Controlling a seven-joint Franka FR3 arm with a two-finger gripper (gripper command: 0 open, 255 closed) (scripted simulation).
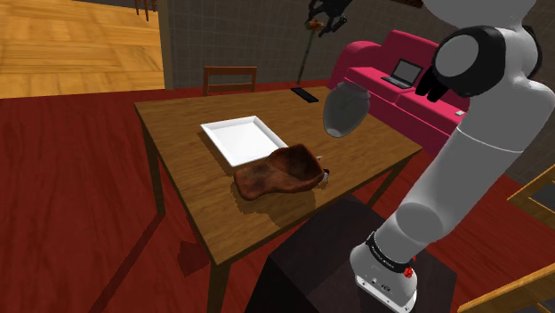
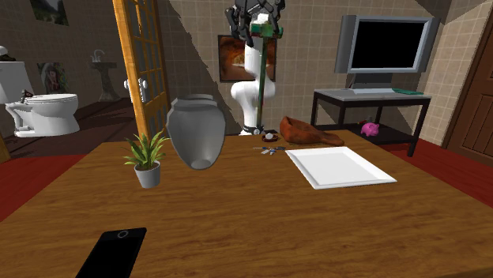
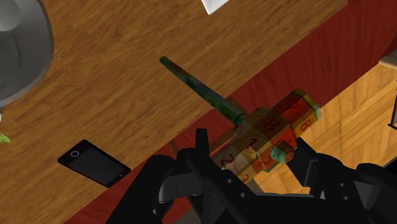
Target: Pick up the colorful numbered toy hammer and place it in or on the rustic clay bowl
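Brown lumpy clay bowl (image 1: pixel 277 172) lies near the stand (image 1: pixel 307 258); our black gripper (image 2: pixel 254 17) grasps the multicoloured numbered toy hammer (image 3: pixel 270 130), so we lower handle-first, centred.

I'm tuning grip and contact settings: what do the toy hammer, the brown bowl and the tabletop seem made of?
The toy hammer: painted wood or plastic, unclear which; multicoloured faces with red numbers. The brown bowl: probably fired clay, matte; mottled reddish-brown surface, uneven shape. The tabletop: wood, smooth finish; long grain streaks show.
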